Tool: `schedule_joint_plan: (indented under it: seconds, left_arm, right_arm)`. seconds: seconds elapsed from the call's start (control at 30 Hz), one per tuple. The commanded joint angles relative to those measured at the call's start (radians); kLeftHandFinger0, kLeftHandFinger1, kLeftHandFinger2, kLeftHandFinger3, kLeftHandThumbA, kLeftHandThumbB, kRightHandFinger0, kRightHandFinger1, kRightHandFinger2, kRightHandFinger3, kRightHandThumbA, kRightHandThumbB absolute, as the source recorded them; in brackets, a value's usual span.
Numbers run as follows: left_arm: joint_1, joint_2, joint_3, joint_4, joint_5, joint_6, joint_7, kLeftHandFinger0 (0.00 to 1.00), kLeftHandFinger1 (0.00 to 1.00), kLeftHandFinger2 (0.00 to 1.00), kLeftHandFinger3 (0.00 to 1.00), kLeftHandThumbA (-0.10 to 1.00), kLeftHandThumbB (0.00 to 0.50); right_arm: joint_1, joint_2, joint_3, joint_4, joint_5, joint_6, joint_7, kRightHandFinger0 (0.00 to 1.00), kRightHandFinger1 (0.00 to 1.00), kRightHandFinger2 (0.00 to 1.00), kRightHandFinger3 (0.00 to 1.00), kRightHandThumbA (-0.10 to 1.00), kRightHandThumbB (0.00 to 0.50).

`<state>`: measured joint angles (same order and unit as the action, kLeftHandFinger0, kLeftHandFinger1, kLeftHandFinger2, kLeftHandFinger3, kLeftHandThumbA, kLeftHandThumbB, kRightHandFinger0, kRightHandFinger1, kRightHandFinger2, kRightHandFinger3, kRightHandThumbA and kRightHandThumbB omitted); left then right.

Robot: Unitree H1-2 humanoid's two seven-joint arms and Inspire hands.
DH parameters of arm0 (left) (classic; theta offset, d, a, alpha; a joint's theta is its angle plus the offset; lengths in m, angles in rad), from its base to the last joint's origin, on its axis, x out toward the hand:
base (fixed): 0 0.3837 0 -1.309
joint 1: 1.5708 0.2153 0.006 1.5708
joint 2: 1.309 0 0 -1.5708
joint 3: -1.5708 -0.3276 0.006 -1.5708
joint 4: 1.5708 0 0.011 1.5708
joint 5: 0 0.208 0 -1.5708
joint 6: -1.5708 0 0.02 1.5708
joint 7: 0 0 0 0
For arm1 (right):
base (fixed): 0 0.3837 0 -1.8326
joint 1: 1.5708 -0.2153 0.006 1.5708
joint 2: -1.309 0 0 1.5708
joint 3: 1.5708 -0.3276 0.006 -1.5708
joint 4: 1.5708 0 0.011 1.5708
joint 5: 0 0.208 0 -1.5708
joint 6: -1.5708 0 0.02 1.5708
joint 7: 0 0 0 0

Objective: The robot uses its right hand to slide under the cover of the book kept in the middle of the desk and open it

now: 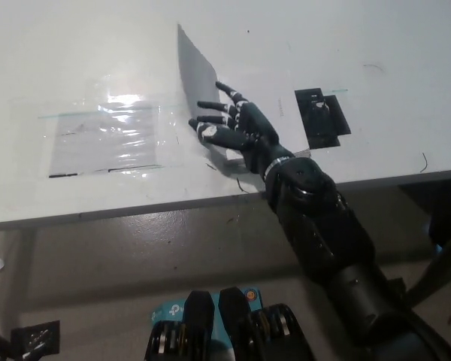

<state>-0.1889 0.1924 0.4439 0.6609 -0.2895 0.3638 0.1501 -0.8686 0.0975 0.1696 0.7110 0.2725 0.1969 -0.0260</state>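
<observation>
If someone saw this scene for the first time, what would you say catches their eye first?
The black right hand, fingers spread, pushing the book's cover up and leftward mid-desk. Next, a shiny plastic sheet taped at left, and a black patch right of the book.

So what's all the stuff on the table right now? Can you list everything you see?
Book: one, white, middle of the desk near its front edge, cover lifted and swung up to the left.
Clear plastic sleeve: one, shiny see-through with paper inside, lying flat on the desk to the left of the book.
Black mat: one, black rectangle, lying flat to the right of the book.
Desk: one, white, with a few small dark marks.
Right hand: one, black, fingers spread, over the open book, pushing against the cover.
Left hand: not in view.
</observation>
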Motion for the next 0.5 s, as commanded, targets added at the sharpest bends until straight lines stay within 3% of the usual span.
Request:
schedule_joint_plan:
  seconds: [0.0, 0.13, 0.2, 0.27, 0.33, 0.47]
  left_arm:
    - [0.002, 0.021, 0.001, -0.03, -0.001, 0.02, 0.009, 1.0, 1.0, 1.0, 0.98, 0.58, 0.0]
    - [-0.006, 0.029, -0.002, -0.025, 0.0, 0.031, 0.002, 1.0, 1.0, 1.0, 0.98, 0.6, 0.0]
    - [-0.002, 0.031, -0.007, -0.035, 0.006, 0.035, 0.005, 1.0, 1.0, 1.0, 0.96, 0.58, 0.0]
    - [-0.007, 0.031, -0.008, -0.031, 0.011, 0.032, 0.012, 1.0, 1.0, 1.0, 0.95, 0.58, 0.0]
    - [-0.007, 0.035, -0.01, -0.026, 0.008, 0.031, 0.001, 1.0, 1.0, 1.0, 0.98, 0.61, 0.0]
    - [-0.009, 0.038, -0.008, -0.019, 0.005, 0.02, 0.002, 1.0, 1.0, 1.0, 0.95, 0.59, 0.0]
  right_arm:
    - [-0.048, -0.01, 0.037, 0.025, -0.096, -0.046, 0.057, 0.53, 0.68, 0.76, 0.97, 0.68, 0.176]
    - [-0.042, -0.022, 0.09, 0.081, -0.163, -0.093, 0.08, 0.54, 0.69, 0.76, 0.98, 0.68, 0.187]
    - [-0.039, -0.03, 0.149, 0.12, -0.216, -0.166, 0.112, 0.52, 0.67, 0.76, 1.0, 0.73, 0.248]
    - [-0.042, -0.033, 0.183, 0.127, -0.245, -0.176, 0.119, 0.52, 0.66, 0.75, 1.0, 0.74, 0.248]
    - [-0.041, -0.025, 0.206, 0.098, -0.263, -0.143, 0.126, 0.58, 0.69, 0.77, 1.0, 0.7, 0.21]
    - [-0.046, -0.019, 0.221, 0.107, -0.283, -0.177, 0.145, 0.53, 0.66, 0.75, 1.0, 0.69, 0.193]
